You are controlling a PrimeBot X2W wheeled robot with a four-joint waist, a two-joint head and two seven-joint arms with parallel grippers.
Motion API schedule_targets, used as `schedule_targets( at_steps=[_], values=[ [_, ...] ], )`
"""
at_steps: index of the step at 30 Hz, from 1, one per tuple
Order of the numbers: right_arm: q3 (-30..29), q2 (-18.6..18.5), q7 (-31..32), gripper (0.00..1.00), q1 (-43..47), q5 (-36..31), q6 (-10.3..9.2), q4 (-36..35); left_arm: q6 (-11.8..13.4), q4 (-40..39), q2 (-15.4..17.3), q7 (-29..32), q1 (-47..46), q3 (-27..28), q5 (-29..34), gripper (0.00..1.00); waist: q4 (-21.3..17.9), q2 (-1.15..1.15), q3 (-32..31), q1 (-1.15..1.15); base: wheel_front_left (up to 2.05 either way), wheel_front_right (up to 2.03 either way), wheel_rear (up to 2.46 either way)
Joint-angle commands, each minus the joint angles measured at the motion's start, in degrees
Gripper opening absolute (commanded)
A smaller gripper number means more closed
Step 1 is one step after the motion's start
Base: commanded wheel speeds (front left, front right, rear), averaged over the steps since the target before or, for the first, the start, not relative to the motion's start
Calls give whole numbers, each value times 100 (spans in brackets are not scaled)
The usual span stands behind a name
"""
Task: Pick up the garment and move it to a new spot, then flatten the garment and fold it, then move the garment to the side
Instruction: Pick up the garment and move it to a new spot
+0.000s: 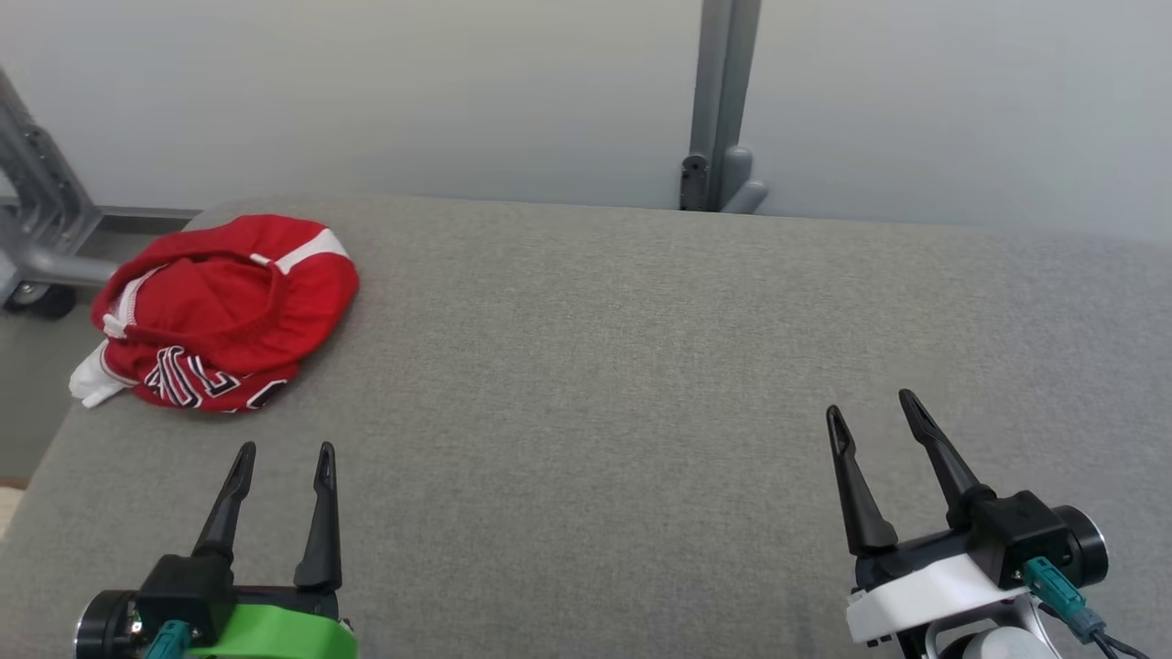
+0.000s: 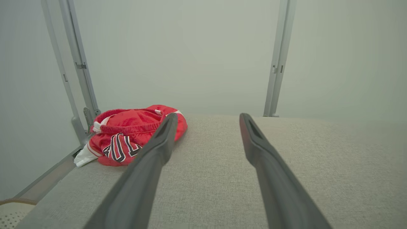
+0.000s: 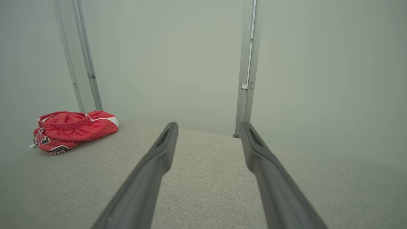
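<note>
Right pincer [image 3: 209, 125] spread, red garment [image 3: 76, 128] far left

A broad surface [image 1: 604, 348] covered in grey woven fabric takes up the lower two thirds of the head view. Its far edge runs across the upper middle of the frame, and its far left corner is rounded. A red garment [image 1: 224, 311] lies directly on it at the upper left of the frame, close to that rounded corner and to the left edge. It is bunched into a crumpled heap, with a white stripe near its top, a gathered red band across its middle and black-and-white lettering on its lower part. A small white piece sticks out at its lower left, right at the surface's left edge.
</note>
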Motion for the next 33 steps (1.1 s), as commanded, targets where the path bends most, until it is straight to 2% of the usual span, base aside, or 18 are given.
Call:
schedule_targets(
  at_steps=[1,10,15,25,33],
  values=[
    [19,-15,-10,100,-31,36,0,12,-17,-15,6,-17,-20,73,47,100,433,0,30,0,0,0,0],
    [48,-17,-10,100,-24,16,0,52,-17,-41,-78,-17,9,414,99,100,960,0,30,0,0,0,0],
    [81,-17,-10,100,0,17,0,69,-17,-4,-140,-17,60,563,193,100,1129,0,18,0,0,0,0],
    [100,-17,-10,100,46,-73,0,88,-17,125,-183,-17,-181,646,251,100,1165,0,91,0,0,0,0],
    [138,-19,-10,100,-241,-363,0,66,-17,287,-199,-16,-982,664,-88,100,979,0,704,0,0,0,0]
  ],
)
